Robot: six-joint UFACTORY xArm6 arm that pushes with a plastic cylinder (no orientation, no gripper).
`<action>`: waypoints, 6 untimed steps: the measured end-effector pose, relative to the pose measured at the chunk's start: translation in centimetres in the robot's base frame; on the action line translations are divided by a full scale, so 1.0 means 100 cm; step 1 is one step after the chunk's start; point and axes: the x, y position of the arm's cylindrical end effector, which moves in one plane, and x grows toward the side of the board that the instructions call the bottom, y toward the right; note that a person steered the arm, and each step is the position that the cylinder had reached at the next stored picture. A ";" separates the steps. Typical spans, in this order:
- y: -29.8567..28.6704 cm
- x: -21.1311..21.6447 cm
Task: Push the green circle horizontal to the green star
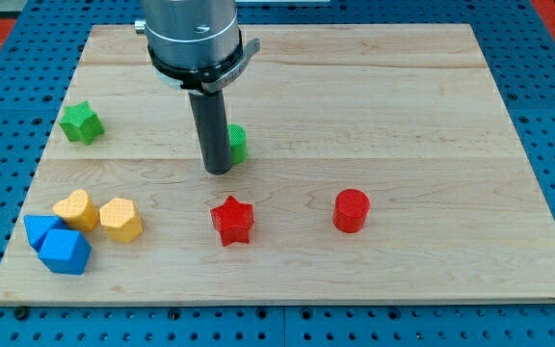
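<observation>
The green circle (237, 143) sits near the middle of the wooden board, partly hidden behind my rod. My tip (218, 171) rests on the board just left of and slightly below the green circle, touching or nearly touching it. The green star (80, 122) lies at the view's left, a little higher than the circle.
A red star (231, 220) lies below my tip. A red cylinder (351, 210) is to the lower right. Two yellow blocks (76, 209) (120, 219) and two blue blocks (39, 230) (65, 252) cluster at lower left. The wooden board (432, 116) sits on blue pegboard.
</observation>
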 end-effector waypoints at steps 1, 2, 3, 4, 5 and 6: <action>0.017 0.000; 0.030 0.000; 0.071 0.000; 0.066 -0.010; 0.023 -0.034; -0.024 -0.051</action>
